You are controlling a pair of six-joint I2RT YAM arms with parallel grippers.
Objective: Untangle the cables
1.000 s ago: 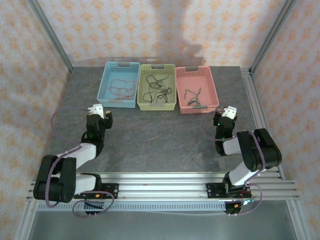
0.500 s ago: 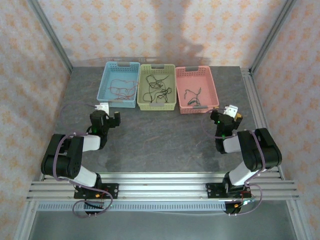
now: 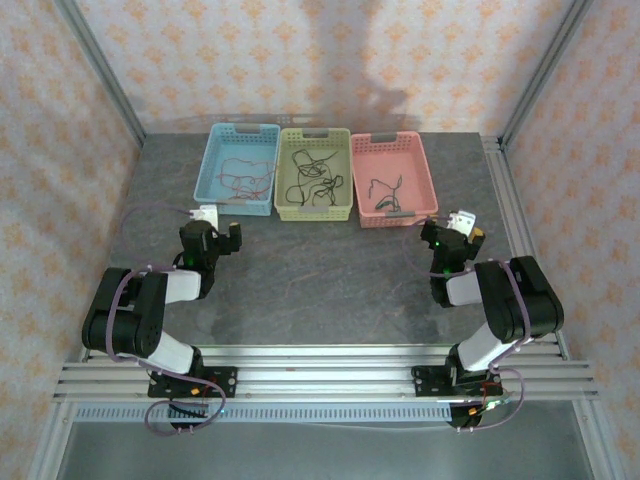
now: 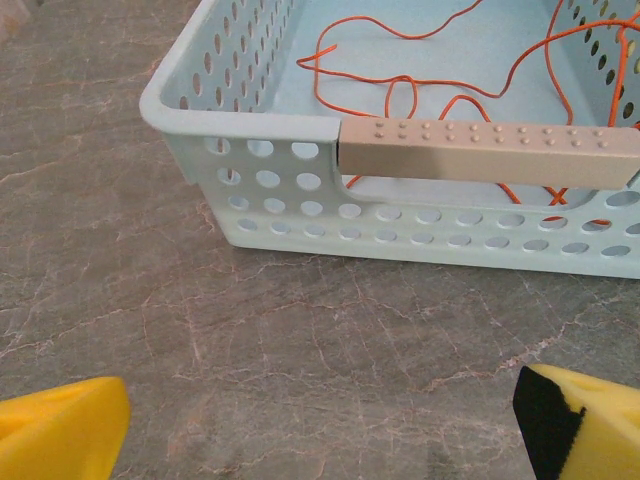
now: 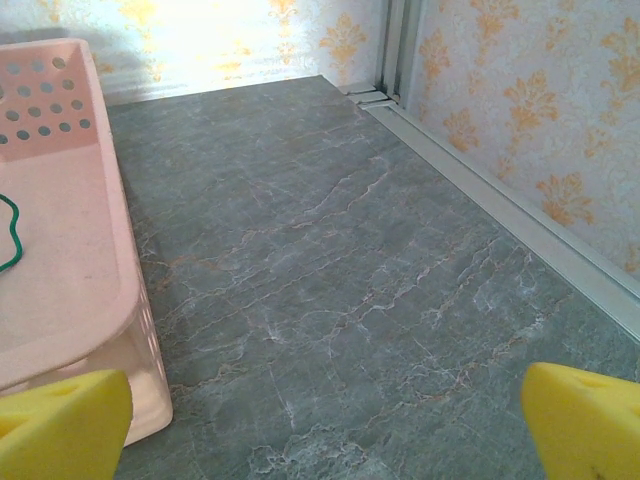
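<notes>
- Since a second ago the left arm has come down a little, and both pincers have opened wider. The baskets and the cables have not moved.
- The left pincer (image 3: 218, 228) is wide open and holds nothing. It sits low over the grey surface (image 3: 320, 270), just in front of the blue basket (image 3: 237, 209), pointing at its near wall.
- The right pincer (image 3: 458, 228) is wide open too, and it is empty. It is beside the near right corner of the pink basket (image 3: 395, 218), over bare surface.
- A thin red cable (image 3: 240, 178) lies in loose loops inside the blue basket. It looks like it is on its own in there.
- A bunch of black cables (image 3: 312, 175) lies in the yellow basket (image 3: 314, 212) in the middle. They cross over each other many times, so I think they are still in a tangle.
- A short dark cable (image 3: 385, 190) lies in the pink basket. I cannot tell if it is one piece or two.
- My guess is that some of the job is done, because the side baskets each hold cable lying apart from the bunch.
- What is left, I think, is the black bunch in the middle. No pincer is touching any cable right now.
</notes>
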